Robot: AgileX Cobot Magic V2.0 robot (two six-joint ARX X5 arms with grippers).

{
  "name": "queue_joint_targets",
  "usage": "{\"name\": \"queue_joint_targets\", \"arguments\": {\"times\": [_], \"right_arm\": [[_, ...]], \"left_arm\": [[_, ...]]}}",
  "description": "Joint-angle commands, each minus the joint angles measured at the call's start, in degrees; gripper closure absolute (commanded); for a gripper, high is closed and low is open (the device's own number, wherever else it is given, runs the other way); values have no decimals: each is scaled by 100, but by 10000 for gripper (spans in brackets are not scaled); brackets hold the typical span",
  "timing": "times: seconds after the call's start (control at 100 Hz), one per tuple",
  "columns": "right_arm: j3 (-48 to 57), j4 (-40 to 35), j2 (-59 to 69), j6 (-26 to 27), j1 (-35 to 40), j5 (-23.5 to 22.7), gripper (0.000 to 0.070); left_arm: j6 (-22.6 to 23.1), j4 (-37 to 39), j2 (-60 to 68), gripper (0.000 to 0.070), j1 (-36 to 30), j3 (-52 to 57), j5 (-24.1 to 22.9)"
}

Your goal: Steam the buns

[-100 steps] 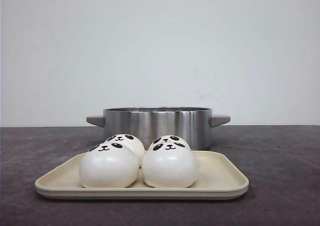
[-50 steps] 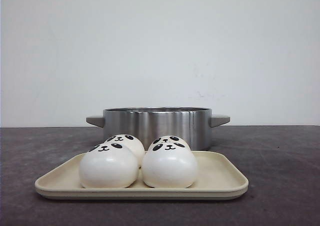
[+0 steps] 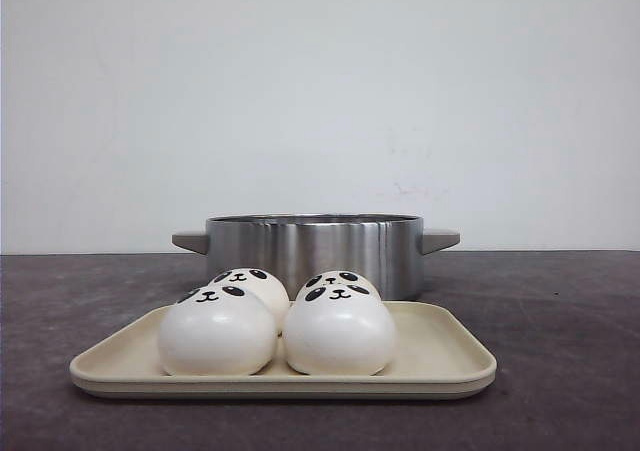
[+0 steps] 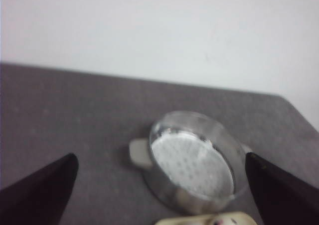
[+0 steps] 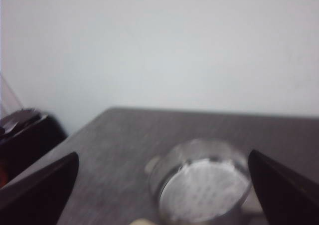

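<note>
Nothing has moved; rear buns (image 3: 240, 279) partly hidden behind front ones.

- The place reads as a bare test bench in a lab or studio rather than a lived-in kitchen — a dark grey, slightly speckled table (image 3: 560, 371) runs back to a plain white wall (image 3: 320, 91) with only faint scuffs.
- The only kitchen items are a staged set: a steel steamer pot (image 3: 315, 251) with grey side handles and a perforated floor, and a cream tray (image 3: 440, 356) of panda-faced buns (image 3: 338, 331).
- Beyond the table's edge in the right wrist view, blurred dark equipment (image 5: 22, 135) stands against the wall — too unclear to identify.
</note>
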Motion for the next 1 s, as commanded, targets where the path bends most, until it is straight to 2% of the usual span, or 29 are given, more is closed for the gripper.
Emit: {"name": "queue_joint_targets", "arguments": {"times": [0.0, 0.07, 0.13, 0.21, 0.3, 0.39, 0.51, 0.63, 0.81, 0.99], "right_arm": [[85, 39, 358, 107, 262, 57, 0], [85, -7, 772, 133, 734, 402, 0], [87, -155, 1145, 201, 1263, 944, 0], [90, -501, 1703, 247, 1974, 1663, 0], [105, -975, 2396, 426, 2509, 2157, 0], [114, -1272, 3097, 621, 2798, 2122, 9], [120, -1298, 3895, 874, 3032, 2041, 21], [144, -1176, 4444, 960, 3060, 1982, 102], [372, -848, 5045, 977, 3042, 1989, 102], [1043, -833, 5643, 966, 3042, 2131, 104]], "left_arm": [[-17, 7, 66, 0, -87, 122, 20], [-17, 2, 90, 0, -188, 122, 20], [-15, 9, 107, 0, -267, 122, 20], [-15, 11, 140, 0, -374, 122, 20], [0, 11, 170, 0, -490, 122, 20], [7, 4, 192, 0, -592, 122, 20], [26, 4, 212, 0, -708, 122, 17], [24, 4, 221, 0, -811, 122, 17], [35, 4, 291, 0, -953, 122, 15], [42, -13, 400, 0, -1088, 120, 15]]}}
